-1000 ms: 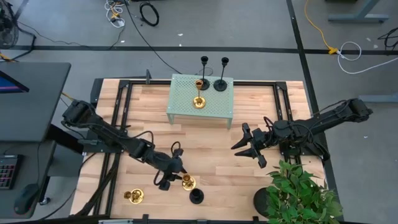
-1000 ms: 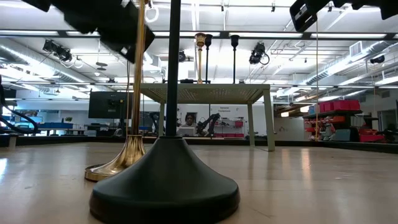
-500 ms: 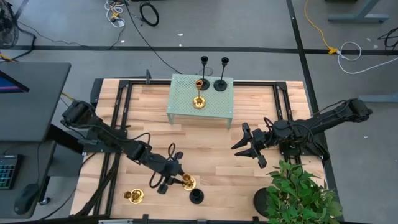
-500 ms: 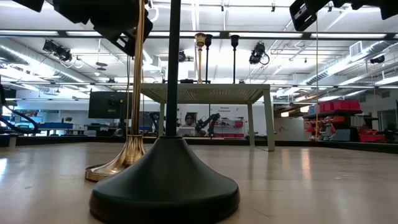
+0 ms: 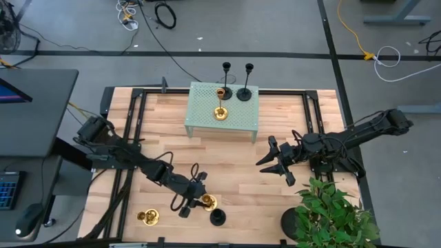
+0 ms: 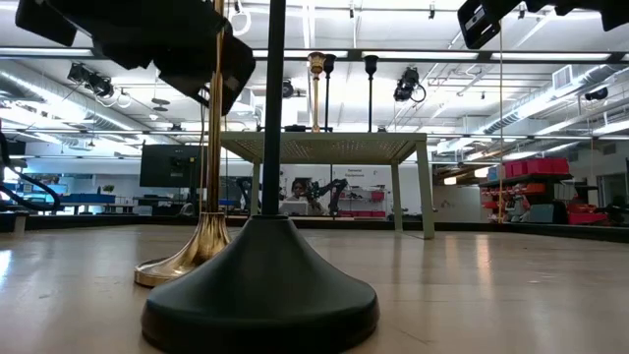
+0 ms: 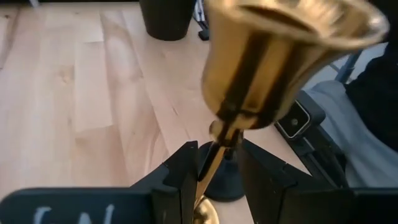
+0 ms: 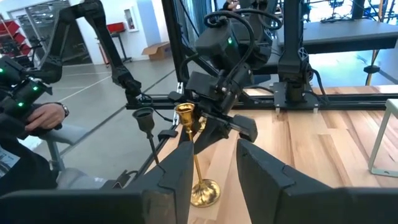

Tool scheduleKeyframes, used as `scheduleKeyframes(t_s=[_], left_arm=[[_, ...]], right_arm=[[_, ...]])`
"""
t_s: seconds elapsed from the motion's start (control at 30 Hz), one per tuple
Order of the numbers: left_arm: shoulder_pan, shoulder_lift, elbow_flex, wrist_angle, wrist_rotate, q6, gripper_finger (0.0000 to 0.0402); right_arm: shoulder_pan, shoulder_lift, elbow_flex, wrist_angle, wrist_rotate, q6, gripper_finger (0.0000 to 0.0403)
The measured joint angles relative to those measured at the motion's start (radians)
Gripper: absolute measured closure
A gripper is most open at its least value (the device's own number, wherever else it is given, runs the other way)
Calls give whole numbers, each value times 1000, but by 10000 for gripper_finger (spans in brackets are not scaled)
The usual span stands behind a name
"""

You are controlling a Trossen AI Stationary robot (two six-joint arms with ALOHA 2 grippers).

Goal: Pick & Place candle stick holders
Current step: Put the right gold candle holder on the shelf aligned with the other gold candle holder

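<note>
1. Six holders show: two brass and one black near the table's front edge, three more at the back on or behind a green stand.
2. Left pincer is near the front edge, part open around the thin stem of a brass holder below its cup; in the left wrist view the stem runs between the two fingers.
3. That holder's base rests on the table, and it stands upright.
4. Black holder stands just beside it, nearer the front edge; the two bases are close, and I cannot tell if they touch.
5. Second brass holder is near the front-left corner, apart from the pincer.
6. On the stand are a brass one and a black one; another black one is at its back edge.
7. Right pincer waits over the table's right half with fingers spread, grasping nothing.
8. Bare wood lies between both pincers and the stand; a plant fills the front-right corner.
</note>
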Motion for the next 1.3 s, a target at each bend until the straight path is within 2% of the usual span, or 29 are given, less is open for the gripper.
scheduleKeyframes(t_s=[0.27,0.53,0.83,1.13,1.3], left_arm=[[0,3,0,2,-2,7,296],[9,3,1,3,-6,21,384],[76,-24,1,-41,-11,-24,388],[184,-209,28,-197,-11,-26,384],[275,-273,125,-321,-11,-26,388]], right_arm=[[0,0,0,0,0,-2,279],[0,0,0,0,0,-2,279],[0,0,0,-11,9,-4,279],[0,3,0,-21,125,-18,279],[0,38,1,5,257,-21,279]])
